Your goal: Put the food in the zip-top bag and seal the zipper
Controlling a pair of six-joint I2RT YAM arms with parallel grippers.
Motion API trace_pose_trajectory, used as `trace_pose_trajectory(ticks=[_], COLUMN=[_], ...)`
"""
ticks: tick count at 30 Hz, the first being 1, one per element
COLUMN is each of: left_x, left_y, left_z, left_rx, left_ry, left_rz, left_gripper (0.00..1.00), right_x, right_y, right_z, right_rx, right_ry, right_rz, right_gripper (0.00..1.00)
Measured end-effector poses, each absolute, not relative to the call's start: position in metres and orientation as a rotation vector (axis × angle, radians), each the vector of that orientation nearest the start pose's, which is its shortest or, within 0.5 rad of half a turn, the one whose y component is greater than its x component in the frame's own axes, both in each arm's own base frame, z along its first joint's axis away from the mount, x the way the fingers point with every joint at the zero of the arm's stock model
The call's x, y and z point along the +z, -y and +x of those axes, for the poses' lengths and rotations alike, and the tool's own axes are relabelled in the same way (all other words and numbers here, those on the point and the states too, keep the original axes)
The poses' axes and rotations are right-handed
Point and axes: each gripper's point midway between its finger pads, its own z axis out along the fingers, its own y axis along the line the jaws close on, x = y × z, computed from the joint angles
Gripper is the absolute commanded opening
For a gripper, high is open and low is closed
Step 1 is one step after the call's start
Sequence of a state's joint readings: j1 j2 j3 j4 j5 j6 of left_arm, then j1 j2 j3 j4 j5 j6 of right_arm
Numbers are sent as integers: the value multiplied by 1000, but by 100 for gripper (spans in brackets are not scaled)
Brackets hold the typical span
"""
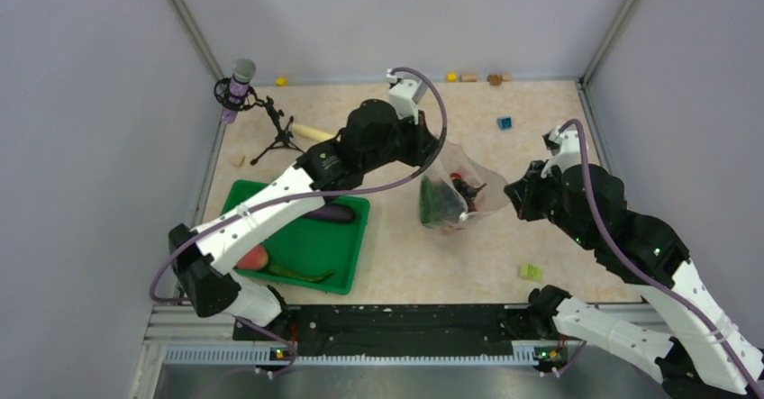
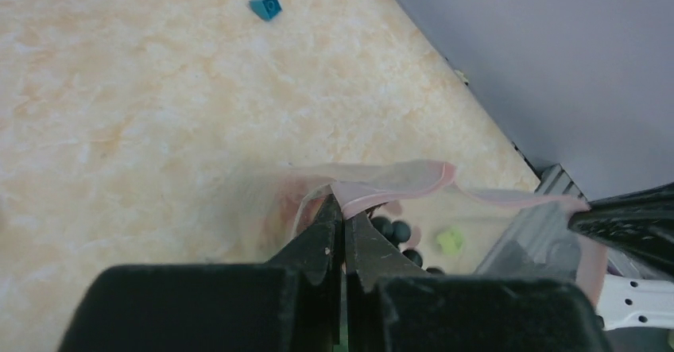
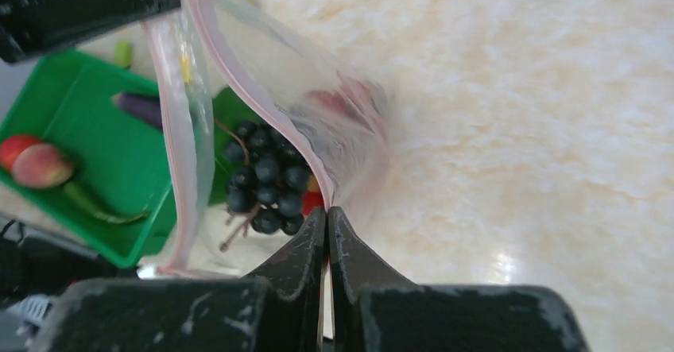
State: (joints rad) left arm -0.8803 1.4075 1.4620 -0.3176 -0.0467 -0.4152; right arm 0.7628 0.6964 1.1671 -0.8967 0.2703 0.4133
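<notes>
The clear zip-top bag (image 1: pixel 459 192) hangs between my two grippers above the table, its mouth open. My left gripper (image 1: pixel 440 153) is shut on the pink zipper strip (image 2: pixel 413 181), pinching it at the fingertips in the left wrist view (image 2: pixel 343 203). My right gripper (image 1: pixel 511 194) is shut on the opposite bag edge in the right wrist view (image 3: pixel 327 213). Inside the bag lie green bok choy (image 1: pixel 439 203), dark berries (image 3: pixel 266 185) and something red. The purple eggplant (image 1: pixel 331 213) and the peach (image 1: pixel 255 257) lie in the green tray (image 1: pixel 351 264).
A long green vegetable (image 1: pixel 297 273) also lies in the tray. A microphone on a tripod (image 1: pixel 241 79) and a rolling pin (image 1: pixel 311 132) stand at the back left. A blue block (image 1: pixel 504 122), a green block (image 1: pixel 531 272) and yellow blocks (image 1: pixel 451 77) lie around.
</notes>
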Motion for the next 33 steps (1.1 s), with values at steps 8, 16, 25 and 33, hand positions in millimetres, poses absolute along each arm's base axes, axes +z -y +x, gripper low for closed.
trace_pose_trajectory(ticks=[8, 16, 25, 33], left_x=[299, 242, 183, 202], left_y=[391, 390, 371, 360], left_z=[287, 287, 275, 265], left_rx=[-907, -879, -814, -861], left_ry=[-1988, -2073, -2198, -2118], left_rz=[519, 520, 503, 488], left_gripper=[0, 7, 42, 62], right_x=[313, 227, 218, 223], right_y=[-103, -142, -141, -151], right_z=[188, 197, 187, 199], right_rx=[309, 291, 415, 410], right_ry=[-2023, -2236, -2103, -2096], right_rz=[-128, -314, -297, -300], right_gripper=[0, 0, 0, 0])
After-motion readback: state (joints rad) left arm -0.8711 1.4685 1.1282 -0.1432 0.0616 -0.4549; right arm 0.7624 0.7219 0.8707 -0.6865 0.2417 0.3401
